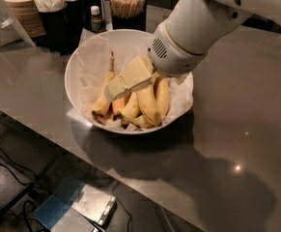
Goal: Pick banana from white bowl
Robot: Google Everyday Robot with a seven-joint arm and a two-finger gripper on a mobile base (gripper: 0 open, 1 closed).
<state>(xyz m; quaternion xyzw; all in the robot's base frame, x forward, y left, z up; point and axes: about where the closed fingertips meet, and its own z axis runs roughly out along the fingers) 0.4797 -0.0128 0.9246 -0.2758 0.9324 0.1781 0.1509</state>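
1. End effector (116, 88) is inside the rim of the white bowl (71, 94), low over the fruit and tilted down toward the lower left. From this angle its cream-coloured block reads as one flat slab, but it is spread wide open, not pressed together or pinching anything.
2. White arm (198, 23) comes in from the upper right. Its round vented wrist housing sits over the bowl's right half.
3. Banana (149, 108) — the thick, bright yellow, strongly curved one — lies in the bowl right of centre, on crinkled paper (89, 64). Its upper end is hidden under the end effector and wrist. Its lower end curves toward the near rim.
4. End effector and banana overlap in view; cannot tell if they touch.
5. Other fruit in the bowl:
   - a slimmer banana (104, 100) at left, stem pointing up
   - an orange-tinted banana (119, 105) just right of it, partly under the end effector's tip
   - one more yellow banana (163, 94) at far right, against the task banana
6. Bowl stands on a grey surface (236, 129), near its front edge.
7. Behind the bowl: a dark cup of sticks (127, 4), a small white-capped bottle (96, 17), and a stack of paper cups (21, 11) at upper left.
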